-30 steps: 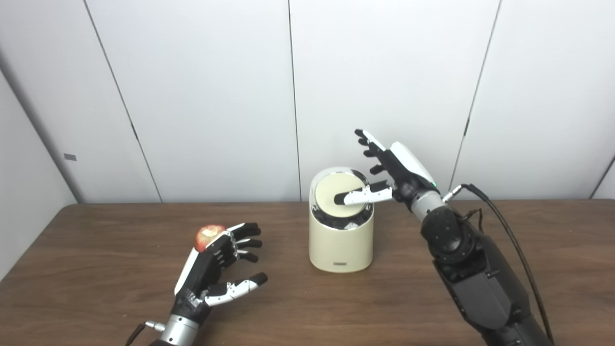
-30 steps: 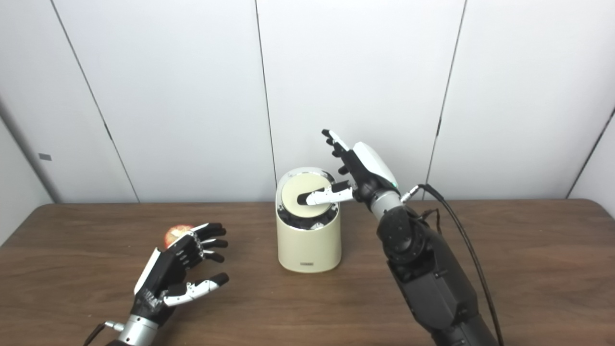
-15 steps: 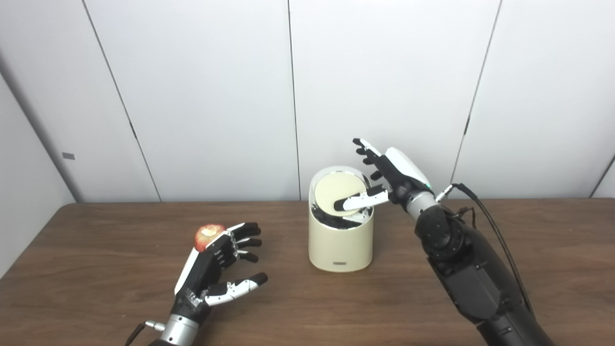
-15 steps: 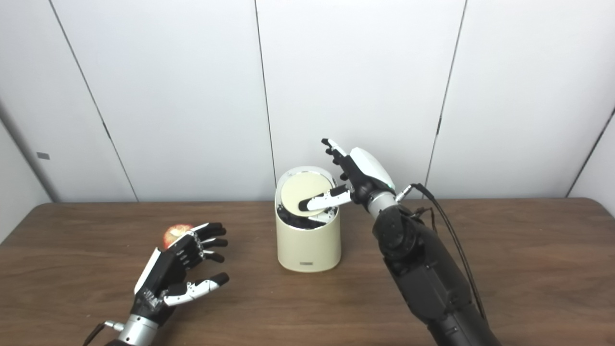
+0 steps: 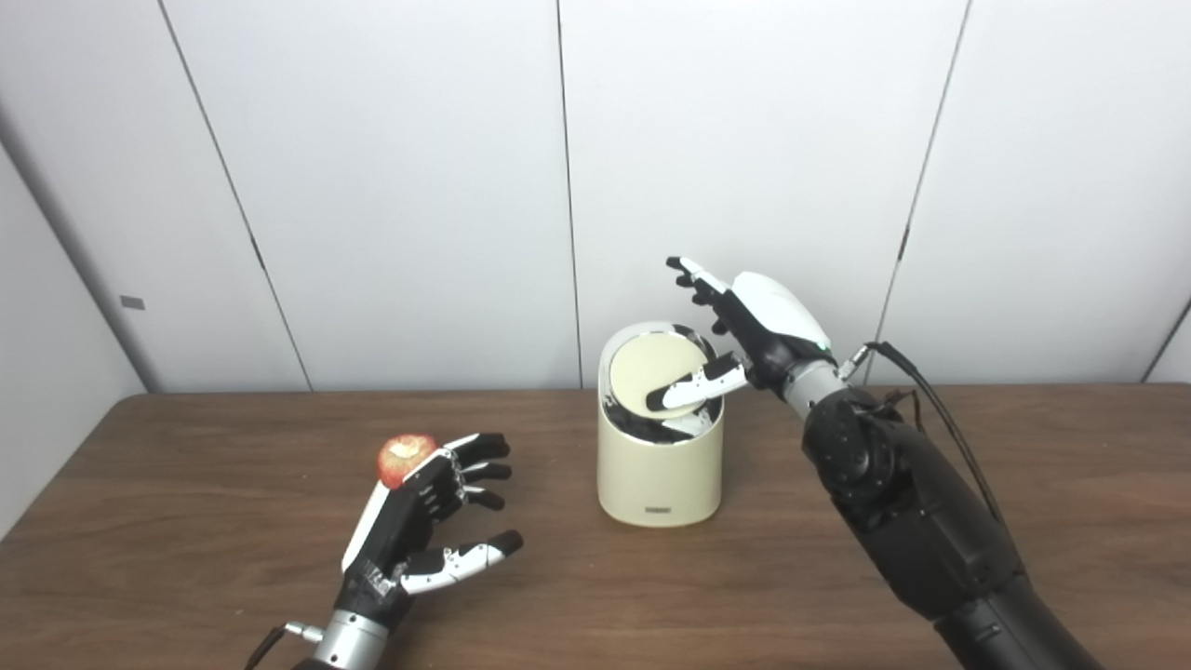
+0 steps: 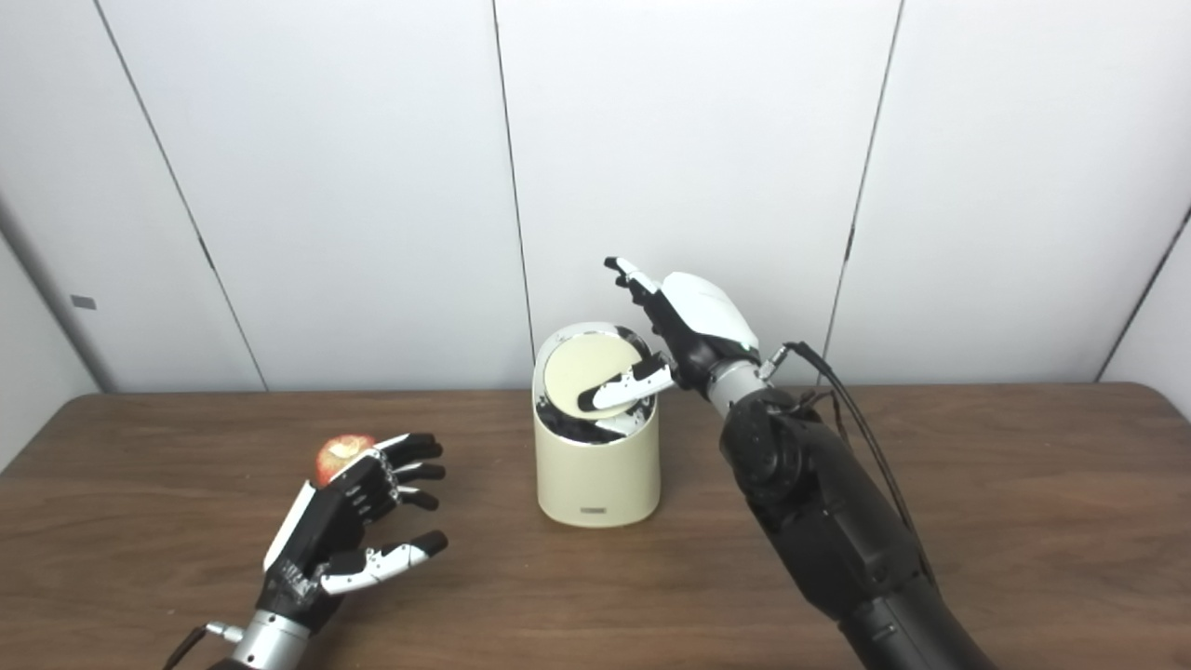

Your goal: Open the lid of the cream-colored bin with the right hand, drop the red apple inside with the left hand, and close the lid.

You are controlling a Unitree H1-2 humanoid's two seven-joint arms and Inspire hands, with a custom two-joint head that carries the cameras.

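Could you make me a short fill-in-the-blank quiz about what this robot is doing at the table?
1. The right hand presses its thumb on the bin's ____, which is tilted.
2. The red apple lies on the table just beyond the ____ hand.
3. The cream-colored bin stands ____ on the table.
4. The left hand's fingers are spread and hold ____.

Missing words: lid; left; upright; nothing

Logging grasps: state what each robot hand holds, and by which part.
Nothing is held. The right robot hand only presses its thumb on the lid; the left robot hand is open beside the apple.
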